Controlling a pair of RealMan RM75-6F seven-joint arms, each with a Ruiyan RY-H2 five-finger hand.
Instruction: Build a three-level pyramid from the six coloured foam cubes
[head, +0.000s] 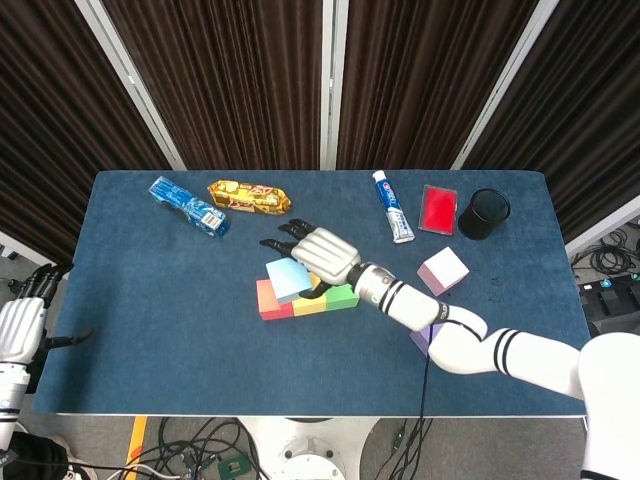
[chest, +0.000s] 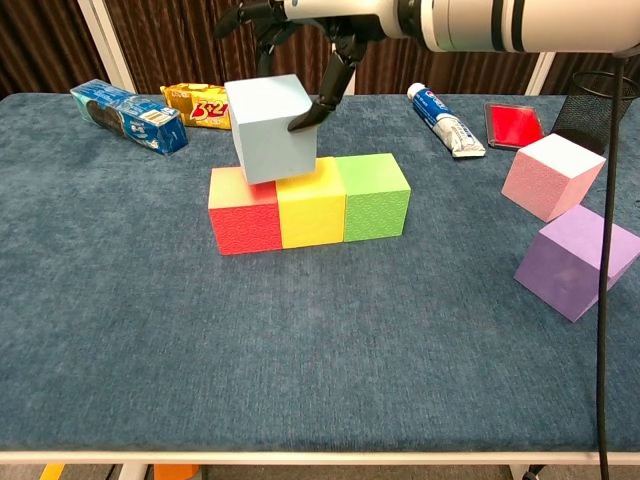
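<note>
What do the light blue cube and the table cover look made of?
Light blue cube: apparently soft foam, matte, with plain, smooth faces unlike the embossed green cube. Table cover: dark blue fabric, probably short-pile felt or carpet, with mottled, non-reflective nap.

A pale blue cube (chest: 270, 127) is showing above a red cube (chest: 243, 213), a yellow cube (chest: 310, 205) and a green cube (chest: 375, 197). A pink cube (chest: 553, 175) with a white top and a purple cube (chest: 578, 259) are standing out against the dark blue table (chest: 300, 350). The packet (chest: 210, 106) is looking gold, possibly with red lettering.
</note>
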